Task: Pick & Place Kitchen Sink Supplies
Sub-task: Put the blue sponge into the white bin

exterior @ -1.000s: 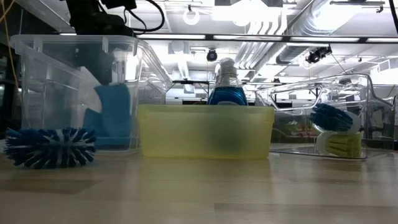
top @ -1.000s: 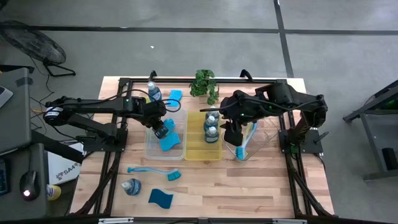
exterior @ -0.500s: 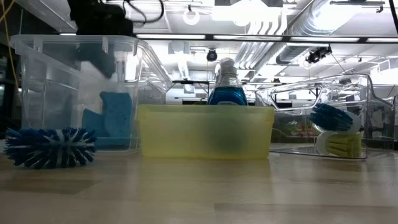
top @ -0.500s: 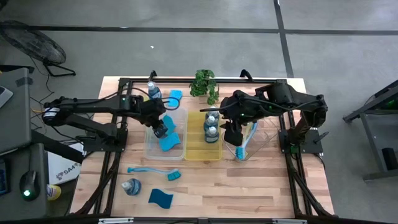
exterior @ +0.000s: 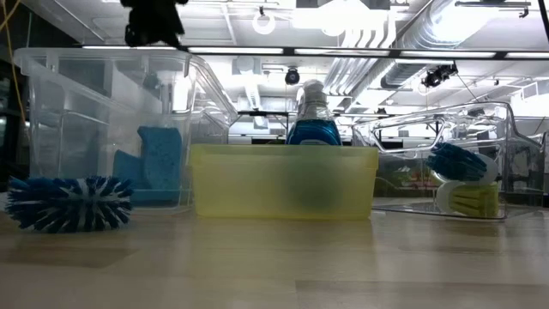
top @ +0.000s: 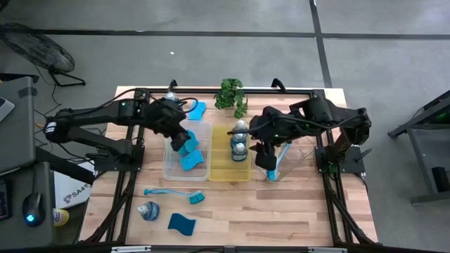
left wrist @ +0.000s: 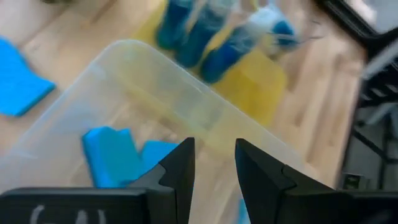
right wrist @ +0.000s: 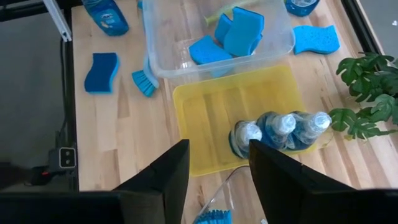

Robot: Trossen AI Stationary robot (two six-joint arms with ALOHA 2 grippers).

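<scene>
My left gripper (top: 181, 135) (left wrist: 214, 163) is open and empty above the clear tray (top: 171, 167), which holds several wavy blue sponges (top: 188, 157) (left wrist: 117, 155) leaning together on its floor. Three blue soap bottles (top: 239, 140) (right wrist: 280, 129) stand in the yellow tray (top: 226, 172). My right gripper (top: 266, 156) (right wrist: 217, 169) is open and empty over the right clear tray, where the brushes (top: 278, 163) (exterior: 463, 176) lie. On the table lie a blue brush (top: 176, 192), a bottle (top: 148, 209) and a sponge (top: 181, 223). Another bottle (top: 171, 100) and sponge (top: 198, 107) sit near the far edge.
A small potted plant (top: 230, 94) stands at the far edge behind the trays. The three trays sit side by side mid-table. A dark frame rail runs along the table's left, right and far sides. Bare wood (top: 281, 218) lies toward the near right.
My left gripper has let go of a blue sponge inside the clear tray, risen above the tray's rim and moved slightly toward the far side. The sponge has settled lower and now leans among the others in the tray.
</scene>
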